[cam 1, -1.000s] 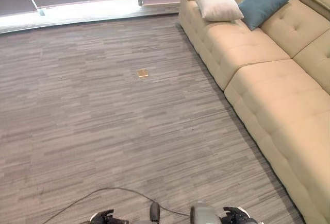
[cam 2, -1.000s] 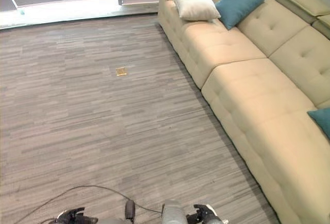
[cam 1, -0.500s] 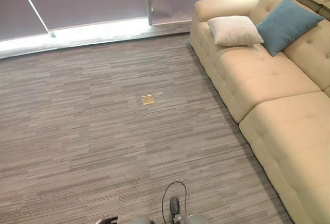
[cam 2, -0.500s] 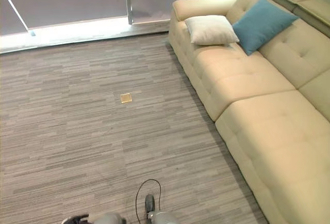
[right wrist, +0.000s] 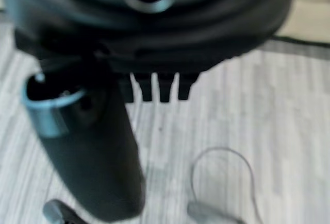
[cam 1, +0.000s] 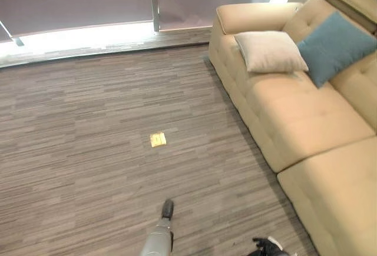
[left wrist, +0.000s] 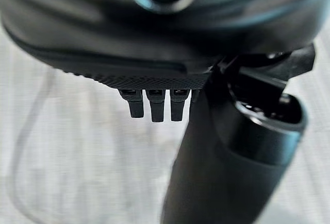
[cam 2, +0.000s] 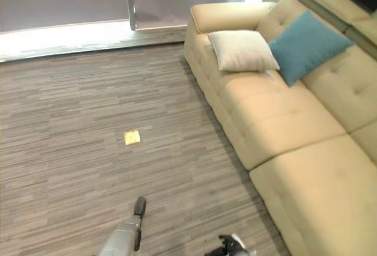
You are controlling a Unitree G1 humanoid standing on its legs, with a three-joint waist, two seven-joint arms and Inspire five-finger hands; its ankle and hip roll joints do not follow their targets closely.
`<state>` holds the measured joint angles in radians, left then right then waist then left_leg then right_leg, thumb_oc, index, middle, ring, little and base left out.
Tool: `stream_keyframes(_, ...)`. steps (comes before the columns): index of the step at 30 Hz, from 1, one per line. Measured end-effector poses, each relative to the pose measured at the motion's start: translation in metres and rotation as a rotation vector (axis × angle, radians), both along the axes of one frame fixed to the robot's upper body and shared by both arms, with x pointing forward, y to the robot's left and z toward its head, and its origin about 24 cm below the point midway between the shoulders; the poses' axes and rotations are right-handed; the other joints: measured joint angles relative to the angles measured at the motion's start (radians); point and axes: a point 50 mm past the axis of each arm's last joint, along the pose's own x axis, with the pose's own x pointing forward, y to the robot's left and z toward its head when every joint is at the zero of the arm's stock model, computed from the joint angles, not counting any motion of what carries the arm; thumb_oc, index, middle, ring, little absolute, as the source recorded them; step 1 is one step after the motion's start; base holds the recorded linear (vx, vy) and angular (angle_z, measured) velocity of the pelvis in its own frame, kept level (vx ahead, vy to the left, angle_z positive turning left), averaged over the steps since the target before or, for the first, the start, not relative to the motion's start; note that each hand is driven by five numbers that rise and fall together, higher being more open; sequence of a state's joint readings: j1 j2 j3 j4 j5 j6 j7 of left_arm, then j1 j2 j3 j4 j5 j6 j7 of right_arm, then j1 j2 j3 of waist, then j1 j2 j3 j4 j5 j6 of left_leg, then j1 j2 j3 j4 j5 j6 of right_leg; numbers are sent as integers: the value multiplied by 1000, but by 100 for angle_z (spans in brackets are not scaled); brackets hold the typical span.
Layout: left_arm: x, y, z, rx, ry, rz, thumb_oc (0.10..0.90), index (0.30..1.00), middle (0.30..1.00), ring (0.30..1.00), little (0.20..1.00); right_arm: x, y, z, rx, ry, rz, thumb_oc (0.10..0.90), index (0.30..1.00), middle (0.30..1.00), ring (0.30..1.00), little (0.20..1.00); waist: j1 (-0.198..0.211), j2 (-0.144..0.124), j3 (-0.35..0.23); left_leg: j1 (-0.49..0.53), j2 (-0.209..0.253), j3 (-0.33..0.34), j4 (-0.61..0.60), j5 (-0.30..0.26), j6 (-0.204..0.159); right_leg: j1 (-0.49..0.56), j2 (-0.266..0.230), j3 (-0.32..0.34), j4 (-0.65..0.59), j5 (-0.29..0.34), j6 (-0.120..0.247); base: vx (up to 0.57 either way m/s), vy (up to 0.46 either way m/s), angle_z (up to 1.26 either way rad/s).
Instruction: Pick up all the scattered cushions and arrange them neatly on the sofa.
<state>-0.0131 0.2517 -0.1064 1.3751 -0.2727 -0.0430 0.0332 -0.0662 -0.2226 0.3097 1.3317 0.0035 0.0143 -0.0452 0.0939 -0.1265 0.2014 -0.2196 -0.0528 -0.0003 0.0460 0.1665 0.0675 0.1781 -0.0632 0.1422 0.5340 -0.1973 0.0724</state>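
A beige cushion (cam 1: 269, 51) lies on the cream sofa (cam 1: 306, 120) next to its far armrest. A teal cushion (cam 1: 337, 45) leans on the backrest right beside it. No cushion lies on the carpet in the eye views. My right hand (cam 1: 268, 247) hangs low near the sofa's front, far short of both cushions. In the right wrist view its fingers (right wrist: 154, 87) and thumb (right wrist: 87, 147) are relaxed over bare carpet and hold nothing. My left hand's fingers (left wrist: 154, 105) and thumb (left wrist: 227, 172) likewise hang relaxed and empty.
A small brass floor plate (cam 1: 157, 140) sits in the grey carpet to the sofa's left. A window wall with lowered blinds and a bright sill (cam 1: 88, 32) closes off the far side. The sofa's near seat section (cam 1: 336, 209) carries nothing.
The whole picture has shifted, so the camera moved; sofa and cushions now sit lower and closer. Neither cushion moved. My right hand shows at the lower edge again.
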Motion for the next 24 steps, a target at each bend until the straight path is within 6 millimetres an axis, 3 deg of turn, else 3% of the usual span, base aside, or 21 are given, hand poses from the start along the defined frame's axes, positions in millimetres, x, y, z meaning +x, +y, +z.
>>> stream_keyframes(1, -1, -3, -1, 0, 20, -27, 800, 900, 900, 900, 900, -4, -1, 0, 0, 4, -11, 800, 900, 900, 900, 900, -23, 6, 0, 50, -18, 6, 0, -37, 15, -61, -44, -41, 144, 19, -9, 447, 310, -46)
stream_keyframes(2, -4, -2, -1, -1, 35, -27, 800, 900, 900, 900, 900, -1, -5, 1, -7, -16, -21, 800, 900, 900, 900, 900, -52, 26, 8, 93, -35, 10, 1, -81, 59, -122, -75, -48, 243, 29, -15, 490, 304, -15)
stream_keyframes(3, -4, -3, -2, 0, 45, -37, 800, 900, 900, 900, 900, 0, -15, 4, -30, -33, -18, 800, 900, 900, 900, 900, -76, 51, 10, 143, -40, 16, -17, -75, 50, -177, -109, -86, 303, 30, -13, 479, 235, -8)
stream_keyframes(4, 5, -3, 0, 1, 18, -49, 800, 900, 900, 900, 900, 2, -20, 6, -39, -43, -22, 800, 900, 900, 900, 900, -82, 70, 5, 167, -43, 7, -15, -126, 79, -219, -105, -81, 304, 34, -16, 702, 316, 0)
stream_keyframes(5, 10, -3, 0, 3, 1, -58, 800, 900, 900, 900, 900, 1, -26, 7, -54, -37, -30, 800, 900, 900, 900, 900, -83, 85, 7, 194, -46, 10, -21, -117, 64, -261, -122, -108, 307, 31, -19, 671, 210, -8)
stream_keyframes(6, 20, 1, 4, 15, -33, -59, 800, 900, 900, 900, 900, 3, -30, 9, -62, -48, -25, 800, 900, 900, 900, 900, -91, 105, 8, 236, -44, 7, -39, -143, 80, -328, -112, -123, 296, 29, -18, 467, 125, -7)
stream_keyframes(7, 27, 3, 6, 23, -56, -66, 800, 900, 900, 900, 900, 7, -30, 10, -60, -61, -32, 800, 900, 900, 900, 900, -109, 117, 11, 266, -39, -2, -53, -179, 103, -371, -92, -151, 258, 10, -16, 822, 99, 7)
stream_keyframes(8, 28, 9, 8, 38, -53, -67, 800, 900, 900, 900, 900, 14, -23, 10, -43, -82, -18, 800, 900, 900, 900, 900, -136, 126, 19, 298, -29, -1, -65, -152, 68, -410, -53, -182, 167, 7, -24, 837, 58, 22)
stream_keyframes(9, 38, 9, 10, 43, -75, -88, 800, 900, 900, 900, 900, 14, -20, 10, -23, -92, -13, 800, 900, 900, 900, 900, -173, 122, 17, 321, -27, -41, -42, -238, 96, -483, 7, -205, 86, 10, -12, 1142, 72, 33)
stream_keyframes(10, 42, 12, 12, 53, -79, -99, 800, 900, 900, 900, 900, 14, -12, 8, -2, -89, -12, 800, 900, 900, 900, 900, -198, 133, 24, 335, -26, -53, -21, -269, 83, -513, 45, -231, -84, 21, -4, 808, 14, 39)
stream_keyframes(12, 49, 14, 14, 59, -91, -99, 800, 900, 900, 900, 900, 0, 0, 1, 32, -44, -24, 800, 900, 900, 900, 900, -241, 100, 20, 405, -44, -108, -60, -282, 48, -521, 60, -294, -400, 102, 9, 751, -11, 83)
stream_keyframes(14, 52, 4, 12, 33, -114, -117, 800, 900, 900, 900, 900, -29, 4, -5, 47, 52, -50, 800, 900, 900, 900, 900, -249, 93, 6, 491, -50, -149, -92, -345, 46, -560, 58, -363, -496, 169, 14, 843, -82, 80)
stream_keyframes(16, 33, -6, 5, 3, -63, -128, 800, 900, 900, 900, 900, -54, 3, -8, 44, 113, -102, 800, 900, 900, 900, 900, -283, 111, -30, 562, -28, -182, -86, -389, 32, -566, 63, -388, -428, 183, -9, 725, -38, 66)
stream_keyframes(17, 18, -10, 1, -14, -22, -140, 800, 900, 900, 900, 900, -71, 0, -9, 43, 150, -176, 800, 900, 900, 900, 900, -277, 97, -33, 595, -40, -160, 9, -438, -32, -551, 62, -358, -348, 243, -89, 574, -92, 27)
stream_keyframes(18, 1, -18, -4, -40, 26, -124, 800, 900, 900, 900, 900, -74, -5, -8, 27, 162, -210, 800, 900, 900, 900, 900, -277, 102, -51, 559, -49, -166, 209, -453, -128, -500, 58, -338, -325, 331, -170, 576, -92, 12)
stream_keyframes(19, -7, -24, -7, -57, 48, -119, 800, 900, 900, 900, 900, -75, -10, -7, 16, 162, -216, 800, 900, 900, 900, 900, -282, 121, -57, 522, -52, -171, 331, -434, -175, -478, 70, -340, -317, 311, -172, 564, -182, 4)
stream_keyframes(20, -6, -26, -7, -77, 31, -64, 800, 900, 900, 900, 900, -77, -16, -6, -1, 174, -213, 800, 900, 900, 900, 900, -274, 126, -54, 364, -53, -106, 681, -290, -283, -427, 75, -324, -337, 290, -203, 373, -157, -19)
stream_keyframes(21, -3, -23, -6, -57, 18, -60, 800, 900, 900, 900, 900, -65, -19, -5, -11, 150, -189, 800, 900, 900, 900, 900, -248, 128, -54, 282, -48, -74, 811, -225, -294, -372, 88, -312, -356, 274, -213, 565, -189, -38)
stream_keyframes(22, 1, -14, -3, -36, 12, -72, 800, 900, 900, 900, 900, -57, -21, -4, -15, 133, -182, 800, 900, 900, 900, 900, -235, 121, -53, 206, -33, -36, 921, -188, -251, -317, 99, -276, -394, 265, -214, 804, -82, -84)
stream_keyframes(23, 3, -8, -1, -19, -9, -71, 800, 900, 900, 900, 900, -40, -20, -2, -17, 91, -153, 800, 900, 900, 900, 900, -202, 108, -45, 165, -24, -3, 950, -183, -254, -271, 102, -238, -406, 251, -231, 638, -17, -86)
stream_keyframes(24, 11, -2, 2, -2, -35, -69, 800, 900, 900, 900, 900, -18, -18, 1, -14, 26, -138, 800, 900, 900, 900, 900, -181, 81, -39, 109, -15, 11, 966, -202, -194, -209, 107, -190, -455, 223, -226, 980, 127, -107)
